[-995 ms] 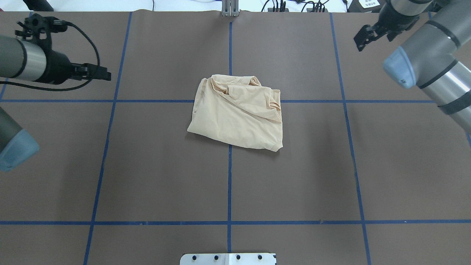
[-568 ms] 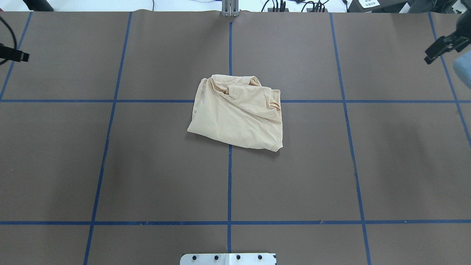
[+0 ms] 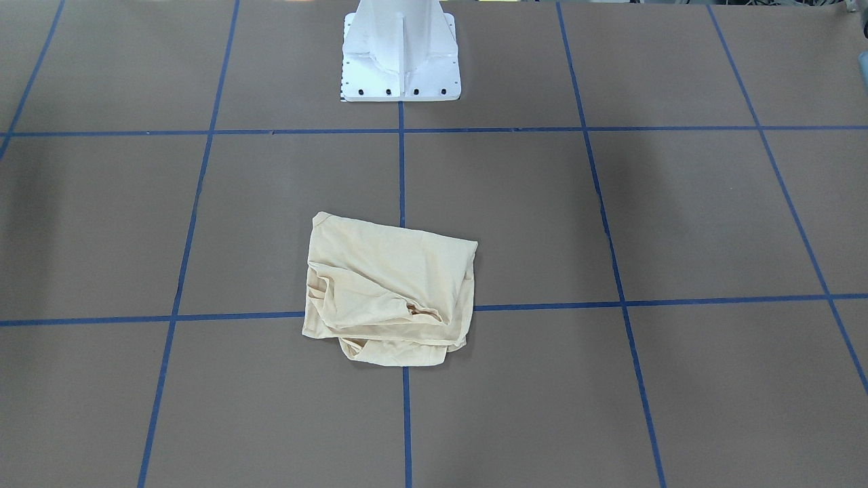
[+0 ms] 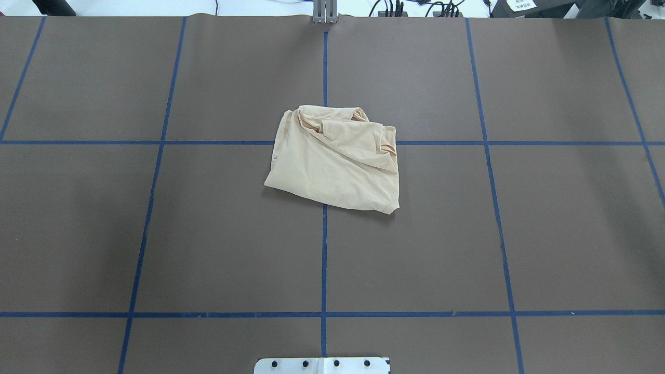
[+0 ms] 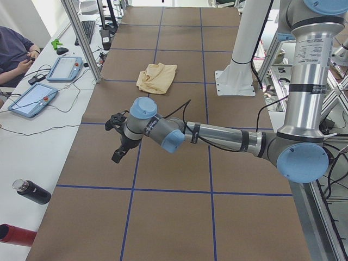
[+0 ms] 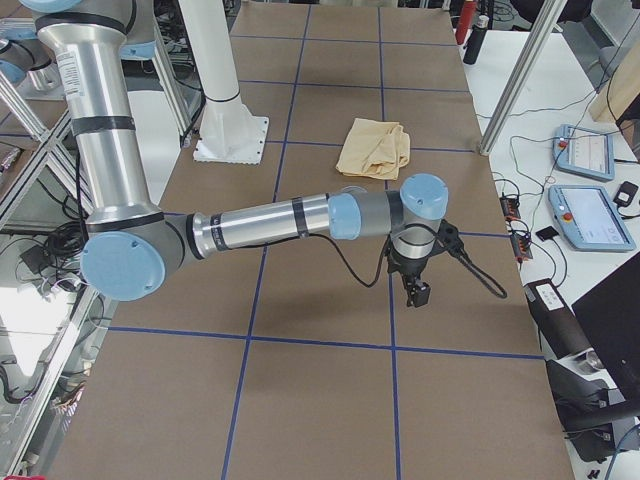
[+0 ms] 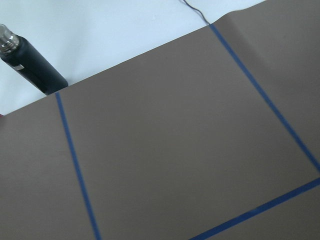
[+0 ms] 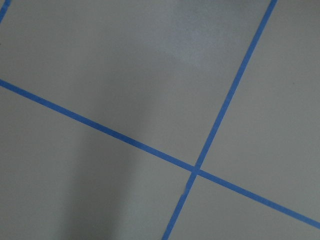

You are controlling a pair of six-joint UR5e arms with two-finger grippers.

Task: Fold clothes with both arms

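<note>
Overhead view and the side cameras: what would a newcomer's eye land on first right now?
First, the cream-yellow T-shirt, a rumpled, roughly folded bundle at the middle of the brown table, lying over a crossing of the blue tape lines. Next, the arms, both well away from it: the left arm reaches over the table's left end and the right arm over its right end. The left gripper and right gripper hang above bare table.

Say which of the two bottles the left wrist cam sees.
The black bottle with the silver cap; the red bottle shows in the exterior left and right views.
</note>
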